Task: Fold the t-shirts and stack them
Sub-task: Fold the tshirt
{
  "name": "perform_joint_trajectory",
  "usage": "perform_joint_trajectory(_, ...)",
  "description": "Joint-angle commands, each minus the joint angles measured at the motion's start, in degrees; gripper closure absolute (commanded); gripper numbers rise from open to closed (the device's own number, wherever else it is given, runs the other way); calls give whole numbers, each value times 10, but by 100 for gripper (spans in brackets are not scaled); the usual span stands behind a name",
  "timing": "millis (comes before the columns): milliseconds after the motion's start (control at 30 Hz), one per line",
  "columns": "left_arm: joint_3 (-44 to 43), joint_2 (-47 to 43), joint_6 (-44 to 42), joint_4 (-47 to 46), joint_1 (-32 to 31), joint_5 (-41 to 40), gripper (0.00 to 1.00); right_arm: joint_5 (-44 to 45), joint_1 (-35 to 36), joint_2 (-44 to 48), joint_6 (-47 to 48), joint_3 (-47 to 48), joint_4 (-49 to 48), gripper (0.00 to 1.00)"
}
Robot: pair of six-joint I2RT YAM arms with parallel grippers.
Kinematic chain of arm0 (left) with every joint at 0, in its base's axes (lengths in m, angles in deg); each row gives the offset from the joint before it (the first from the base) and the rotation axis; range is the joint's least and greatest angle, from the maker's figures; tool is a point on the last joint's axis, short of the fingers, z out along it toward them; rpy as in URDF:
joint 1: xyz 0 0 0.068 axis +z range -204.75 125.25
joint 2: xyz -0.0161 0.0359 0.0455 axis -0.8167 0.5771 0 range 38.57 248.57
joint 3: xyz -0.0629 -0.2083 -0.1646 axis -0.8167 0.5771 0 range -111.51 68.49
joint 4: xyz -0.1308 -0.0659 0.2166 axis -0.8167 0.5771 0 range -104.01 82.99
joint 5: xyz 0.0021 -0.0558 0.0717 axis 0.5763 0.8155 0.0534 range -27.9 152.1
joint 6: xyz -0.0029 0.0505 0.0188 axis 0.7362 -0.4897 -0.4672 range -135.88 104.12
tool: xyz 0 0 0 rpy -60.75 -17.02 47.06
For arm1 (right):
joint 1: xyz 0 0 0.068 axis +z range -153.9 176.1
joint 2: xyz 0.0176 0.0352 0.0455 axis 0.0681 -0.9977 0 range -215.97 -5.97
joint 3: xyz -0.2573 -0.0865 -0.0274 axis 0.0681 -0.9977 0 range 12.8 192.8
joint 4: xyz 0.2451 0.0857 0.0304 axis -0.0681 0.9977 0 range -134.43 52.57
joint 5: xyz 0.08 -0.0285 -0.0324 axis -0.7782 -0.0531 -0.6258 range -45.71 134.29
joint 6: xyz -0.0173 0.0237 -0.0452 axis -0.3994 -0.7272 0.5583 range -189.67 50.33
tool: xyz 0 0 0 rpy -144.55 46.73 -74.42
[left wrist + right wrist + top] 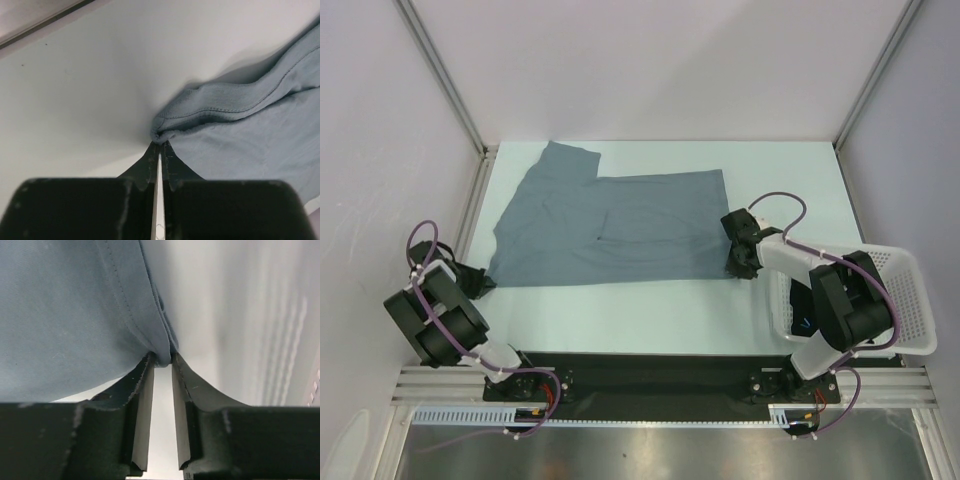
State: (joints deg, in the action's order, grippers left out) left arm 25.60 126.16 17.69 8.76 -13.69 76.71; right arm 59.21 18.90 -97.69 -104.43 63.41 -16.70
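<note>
A slate grey-blue t-shirt (610,230) lies spread flat on the white table, one sleeve pointing to the far left. My left gripper (480,282) is at the shirt's near left corner. In the left wrist view its jaws (160,142) are shut on a bunched, stitched edge of the t-shirt (240,125). My right gripper (736,270) is at the shirt's near right corner. In the right wrist view its fingertips (162,359) pinch a fold of the t-shirt's hem (75,305).
A white lattice basket (910,300) stands at the right edge, beside the right arm, which hides part of something dark inside it. Metal frame posts (440,70) rise at the far corners. A black rail (650,365) runs along the near edge.
</note>
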Motion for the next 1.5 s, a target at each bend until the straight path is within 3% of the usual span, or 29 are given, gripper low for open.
perform_joint_trajectory(0,-10,16,-6,1,4,-12,97,29,-5,-21,12,-19,-3,76)
perform_joint_trajectory(33,-13,17,-10,1,5,-16,100,28,-6,-20,12,-19,-6,77)
perform_joint_trajectory(100,-16,17,-14,10,5,-20,100,27,-4,-19,17,-22,-7,93)
perform_joint_trajectory(167,-18,15,-19,19,6,-27,100,27,-5,-15,16,-24,-2,100)
perform_joint_trajectory(500,-2,-48,-42,76,17,-99,100,12,14,63,-13,-75,62,100)
perform_joint_trajectory(767,17,-71,-40,93,20,-100,100,2,20,107,-7,-86,101,100)
perform_joint_trajectory(800,18,-84,-39,94,20,-101,99,-8,18,109,1,-82,106,100)
perform_joint_trajectory(833,24,-97,-43,93,20,-99,90,-16,18,116,10,-79,105,100)
perform_joint_trajectory(900,28,-127,-46,93,19,-107,72,-37,17,122,36,-63,102,82)
perform_joint_trajectory(933,25,-152,-46,98,20,-124,57,-45,17,128,43,-55,102,72)
perform_joint_trajectory(967,16,-151,-47,105,21,-133,54,-51,16,131,49,-49,101,59)
perform_joint_trajectory(1067,-2,-141,-32,122,18,-129,40,-67,15,127,67,-11,101,40)
perform_joint_trajectory(1167,-16,-144,-23,125,18,-119,36,-52,12,96,94,60,123,25)
perform_joint_trajectory(1267,-29,-147,-24,127,7,-108,35,-63,-12,62,127,118,117,18)
perform_joint_trajectory(1467,-60,-126,-32,19,-103,26,41,-88,-65,-43,142,280,89,17)
